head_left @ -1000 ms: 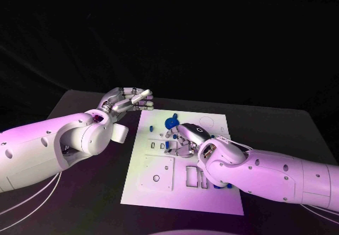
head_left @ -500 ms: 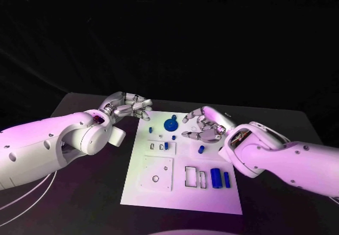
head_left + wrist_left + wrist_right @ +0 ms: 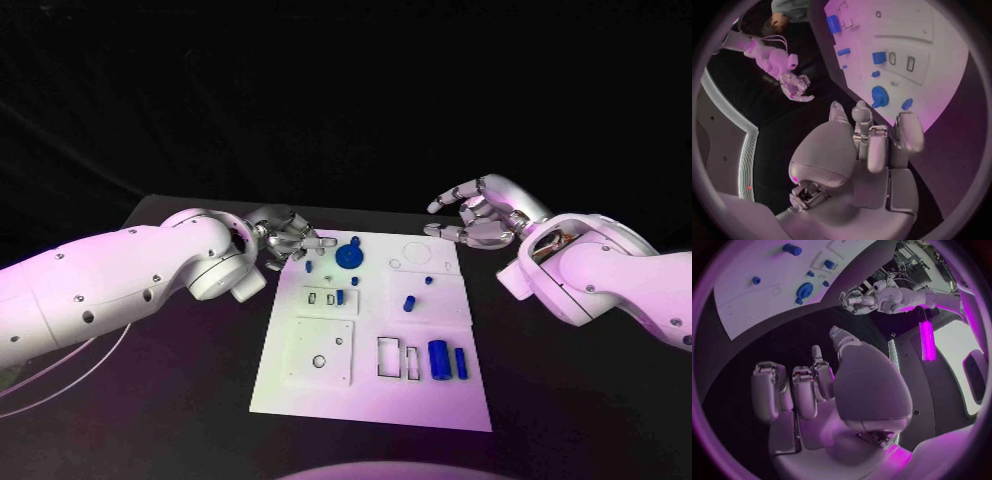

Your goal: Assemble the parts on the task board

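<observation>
The white task board (image 3: 310, 395) lies in the middle of the black table. A round blue part (image 3: 349, 255) stands near its far edge, with several small blue parts around it. Two long blue parts (image 3: 440, 360) lie beside empty slots at the near right. My left hand (image 3: 289, 240) hovers at the board's far left corner, fingers curled in with nothing in them; the left wrist view shows these fingers (image 3: 873, 145) just short of the round part (image 3: 879, 96). My right hand (image 3: 476, 215) is raised beyond the far right corner, fingers apart and holding nothing.
Bare black table (image 3: 577, 400) surrounds the board on all sides. The near left of the board carries a square plate with small holes (image 3: 320, 352). Empty rectangular slots (image 3: 389, 358) lie beside the long blue parts.
My right hand has lifted off the middle of the board and drawn back to the far right, uncovering the small parts. My left hand has dropped lower toward the board's far left corner.
</observation>
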Controlling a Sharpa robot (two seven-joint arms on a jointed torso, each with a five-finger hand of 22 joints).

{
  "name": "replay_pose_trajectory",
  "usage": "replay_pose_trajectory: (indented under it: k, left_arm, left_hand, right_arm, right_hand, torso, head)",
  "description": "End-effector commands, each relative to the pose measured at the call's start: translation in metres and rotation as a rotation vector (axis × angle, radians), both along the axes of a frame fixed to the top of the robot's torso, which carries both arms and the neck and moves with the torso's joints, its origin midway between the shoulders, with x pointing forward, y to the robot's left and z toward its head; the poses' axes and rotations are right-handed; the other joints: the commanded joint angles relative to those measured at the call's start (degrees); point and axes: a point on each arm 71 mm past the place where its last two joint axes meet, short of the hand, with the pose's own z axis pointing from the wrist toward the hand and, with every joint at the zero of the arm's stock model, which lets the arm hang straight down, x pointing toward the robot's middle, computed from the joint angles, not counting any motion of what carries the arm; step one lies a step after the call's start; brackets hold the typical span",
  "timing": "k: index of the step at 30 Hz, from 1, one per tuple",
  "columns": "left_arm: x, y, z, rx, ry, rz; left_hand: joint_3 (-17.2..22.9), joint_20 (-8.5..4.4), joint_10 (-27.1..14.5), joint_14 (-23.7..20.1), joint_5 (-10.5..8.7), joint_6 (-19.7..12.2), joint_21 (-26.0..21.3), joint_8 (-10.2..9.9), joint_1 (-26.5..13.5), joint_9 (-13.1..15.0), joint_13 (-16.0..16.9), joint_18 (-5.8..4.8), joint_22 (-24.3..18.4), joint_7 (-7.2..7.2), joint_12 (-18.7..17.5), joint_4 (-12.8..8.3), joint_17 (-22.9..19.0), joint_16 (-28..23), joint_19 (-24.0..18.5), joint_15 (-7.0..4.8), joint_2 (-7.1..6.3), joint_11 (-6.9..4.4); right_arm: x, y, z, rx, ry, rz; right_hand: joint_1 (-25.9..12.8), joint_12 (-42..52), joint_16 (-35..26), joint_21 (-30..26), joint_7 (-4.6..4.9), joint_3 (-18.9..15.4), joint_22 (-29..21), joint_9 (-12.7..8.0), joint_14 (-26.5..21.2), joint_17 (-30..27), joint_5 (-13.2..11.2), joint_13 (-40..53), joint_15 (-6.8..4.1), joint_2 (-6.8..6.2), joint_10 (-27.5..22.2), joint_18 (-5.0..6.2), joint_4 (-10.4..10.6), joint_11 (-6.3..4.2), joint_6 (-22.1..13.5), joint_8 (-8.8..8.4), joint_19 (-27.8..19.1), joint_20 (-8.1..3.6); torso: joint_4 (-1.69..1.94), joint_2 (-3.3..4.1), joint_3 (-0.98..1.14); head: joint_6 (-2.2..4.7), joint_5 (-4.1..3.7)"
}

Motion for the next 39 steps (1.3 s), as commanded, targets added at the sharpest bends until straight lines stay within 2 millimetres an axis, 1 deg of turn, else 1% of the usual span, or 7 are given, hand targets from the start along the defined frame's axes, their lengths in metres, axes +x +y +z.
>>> replay_pose_trajectory:
  k: [1, 15, 22, 26, 30, 33, 39]
  left_arm:
    - [0.002, -0.001, -0.007, 0.236, 0.041, -0.027]
    - [0.008, -0.034, -0.017, 0.375, 0.077, -0.076]
    - [0.006, -0.046, -0.023, 0.419, 0.114, -0.113]
    - [0.006, -0.051, -0.025, 0.425, 0.120, -0.121]
    - [0.006, -0.055, -0.025, 0.427, 0.123, -0.129]
    - [0.006, -0.057, -0.026, 0.433, 0.131, -0.136]
    - [0.006, -0.058, -0.027, 0.445, 0.143, -0.144]
  left_hand:
    - [-1.52, -0.17, 0.49, 5.95, 1.14, 0.09, 0.28, 0.57, 0.49, 0.70, 2.04, -0.92, 0.48, -0.36, 2.02, 0.34, 15.05, 0.20, 0.00, -0.39, -0.09, -0.13]
    - [-1.56, -0.36, 1.51, 5.95, -3.63, -0.49, 3.13, 2.18, -4.18, 3.97, 7.46, -1.74, 5.63, -0.59, 7.39, 0.43, 15.05, 0.20, 1.96, -0.55, -0.01, -0.30]
    - [-1.52, -0.16, 1.41, 5.95, -6.27, -1.70, 4.14, 0.33, -5.77, 3.25, 7.85, -2.06, 7.48, -0.09, 7.63, 0.39, 15.05, 0.20, 2.77, -0.27, 0.50, 0.08]
    - [-1.51, 0.03, 1.34, 5.95, -6.03, -2.45, 4.47, -1.12, -5.90, 2.57, 7.92, -2.16, 8.11, 0.25, 7.61, 0.36, 15.05, 0.20, 3.02, -0.04, 0.71, 0.35]
    - [-1.47, 0.31, 1.47, 5.95, -3.71, -2.42, 4.97, -2.64, -5.78, 1.82, 8.35, -2.32, 9.10, 0.53, 7.96, 0.35, 15.05, 0.20, 3.47, 0.23, 0.15, 0.60]
    - [-1.47, 0.42, 1.55, 5.95, 2.21, -1.65, 5.39, -3.72, -5.27, 1.37, 8.70, -2.45, 10.01, 0.53, 8.19, 0.35, 15.05, 0.20, 3.87, 0.26, -0.31, 0.62]
    - [-1.45, 0.43, 1.48, 5.95, 5.68, -1.10, 5.50, -4.29, -4.97, 1.24, 8.87, -2.49, 10.39, 0.47, 8.25, 0.36, 15.05, 0.20, 3.97, 0.24, -0.56, 0.59]
  right_arm:
    - [0.002, -0.003, -0.003, 0.002, 0.049, -0.002]
    - [0.006, -0.010, -0.005, -0.029, 0.060, -0.036]
    - [0.008, -0.011, -0.006, -0.032, 0.058, -0.043]
    - [0.010, -0.011, -0.006, -0.017, 0.056, -0.049]
    - [0.012, -0.013, -0.006, 0.003, 0.053, -0.060]
    - [0.013, -0.014, -0.006, 0.009, 0.051, -0.066]
    - [0.014, -0.014, -0.006, 0.014, 0.050, -0.071]
  right_hand:
    - [0.13, -0.51, 0.23, -0.63, -0.14, 0.45, 10.95, 0.11, 5.97, 15.06, 0.51, 3.93, -0.43, -0.62, -0.63, 0.95, -0.06, 0.08, -0.28, 0.20, 0.89, -0.38]
    - [-0.26, -0.73, 0.23, -1.15, -0.10, 0.41, 10.73, 0.25, 5.97, 15.06, 0.19, 3.70, -0.41, -0.79, -0.80, 1.06, 0.31, 0.13, -0.58, 0.24, 0.63, -0.39]
    - [-0.41, -1.75, 0.23, -2.34, -0.06, 0.37, 10.21, 0.34, 5.97, 15.06, -0.24, 2.67, -0.40, -0.87, -1.68, 1.33, 0.56, 0.15, -0.90, 0.22, -0.01, -0.39]
    - [0.12, -7.91, -1.75, -9.81, 0.24, 0.05, 6.87, 0.46, 4.67, 10.92, -0.35, -3.29, -0.29, -0.96, -6.77, 2.91, 1.49, 0.38, -2.94, -0.13, -3.96, -0.26]
    - [1.11, -21.13, -8.61, -24.19, 0.40, -1.20, -0.07, 0.69, 1.16, 0.58, -0.01, -16.48, -0.35, -0.67, -15.70, 5.47, 2.28, 0.44, -5.67, 1.52, -10.44, -0.32]
    - [1.17, -23.07, -9.94, -26.45, 0.41, -1.48, -1.24, 0.71, 0.61, -1.03, 0.13, -18.66, -0.36, -0.61, -16.84, 5.80, 2.30, 0.44, -6.12, 2.15, -11.23, -0.34]
    - [1.16, -23.22, -10.07, -26.75, 0.40, -1.53, -1.40, 0.73, 0.59, -1.14, 0.19, -18.88, -0.37, -0.57, -16.88, 5.83, 2.32, 0.43, -6.17, 2.30, -11.29, -0.34]
  torso:
    - [0.31, -0.48, 0.27]
    - [0.37, -0.38, 0.32]
    - [0.23, -0.32, 0.27]
    - [0.30, -0.31, 0.26]
    - [0.37, -0.29, 0.22]
    - [0.37, -0.24, 0.23]
    - [0.22, -0.17, 0.24]
  head:
    - [-0.24, 0.09]
    - [-0.73, 0.73]
    - [-0.99, 0.87]
    - [-1.17, 0.80]
    - [-1.38, 0.85]
    - [-1.46, 0.91]
    - [-1.68, 0.91]
